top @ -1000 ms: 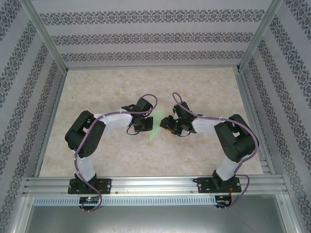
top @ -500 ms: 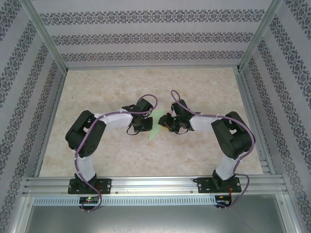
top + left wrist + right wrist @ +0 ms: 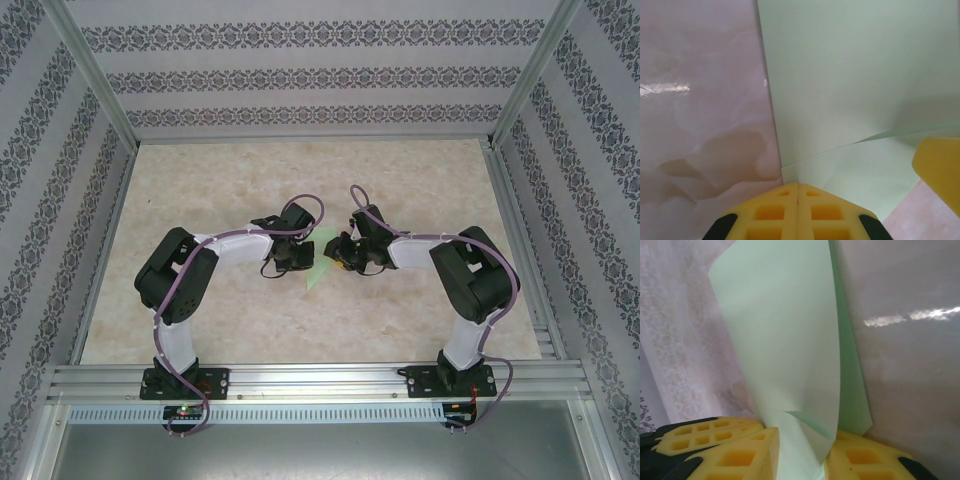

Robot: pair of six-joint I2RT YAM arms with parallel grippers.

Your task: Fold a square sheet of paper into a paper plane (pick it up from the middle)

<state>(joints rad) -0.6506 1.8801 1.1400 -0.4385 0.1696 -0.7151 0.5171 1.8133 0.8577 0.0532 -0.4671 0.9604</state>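
Beige marbled tabletop point(image 3: 300, 170) under both hands, closed in beyond them by grey-and-white patterned panels point(image 3: 300, 75). Two white-and-black arms bent inward, left arm point(image 3: 185, 280) and right arm point(image 3: 470, 280), wrists nearly meeting.

In the gap between the two hands, a thin pale green square sheet of paper point(image 3: 322, 262), plain and unmarked, partly folded. Seen from above as a small slanting wedge.

Ahead of the left hand point(image 3: 798, 192), the sheet point(image 3: 855, 75) lying flat on the tabletop. Straight left edge running away from the fingertips, near corner right at them. One layer over another there, with a fold edge crossing rightward from close to the fingertips and a soft shadow beneath it. Left hand clenched, yellow fingers point(image 3: 770, 215) pressed together along a single seam. Cannot tell whether any paper is caught under them. To the right of that hand, one yellow finger point(image 3: 940, 170) of the right hand, above the lower layer.

At the right hand point(image 3: 800, 450), a flap of the sheet point(image 3: 785, 340) lifted and curling upright, rising from between the two yellow fingers point(image 3: 735, 455). Smooth surface, a small dented crease close to the fingertips, a darker green strip behind the flap's right edge. Right hand closing: fingers apart, flap standing in the gap between them.
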